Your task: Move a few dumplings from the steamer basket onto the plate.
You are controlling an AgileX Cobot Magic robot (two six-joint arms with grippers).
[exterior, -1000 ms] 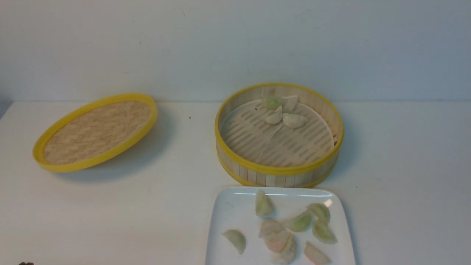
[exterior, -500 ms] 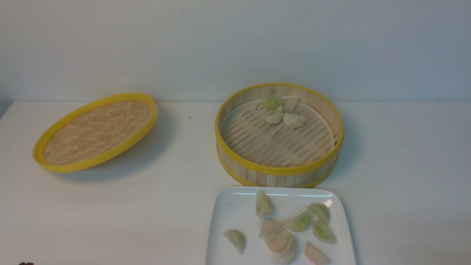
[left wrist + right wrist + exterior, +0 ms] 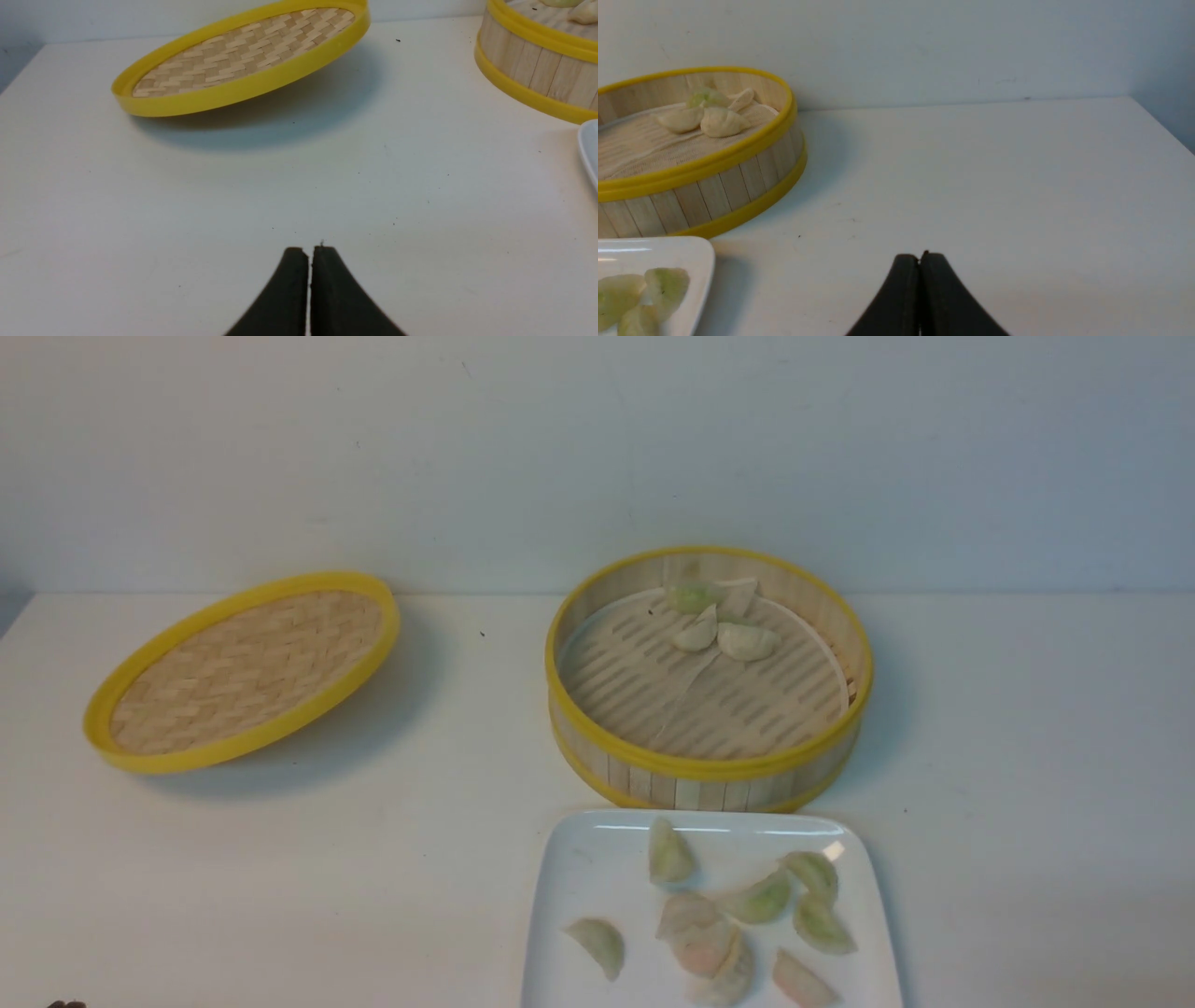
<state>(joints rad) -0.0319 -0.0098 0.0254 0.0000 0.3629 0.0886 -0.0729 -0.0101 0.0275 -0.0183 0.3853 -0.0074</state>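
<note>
The steamer basket stands at the table's middle, with several dumplings grouped at its far side. The white plate lies just in front of it and holds several dumplings. Both grippers are out of the front view. In the left wrist view my left gripper is shut and empty over bare table, well short of the basket. In the right wrist view my right gripper is shut and empty over bare table, to the right of the basket and the plate.
The flat woven yellow-rimmed lid lies tilted at the back left, also in the left wrist view. A pale wall runs behind the table. The table's right edge shows in the right wrist view.
</note>
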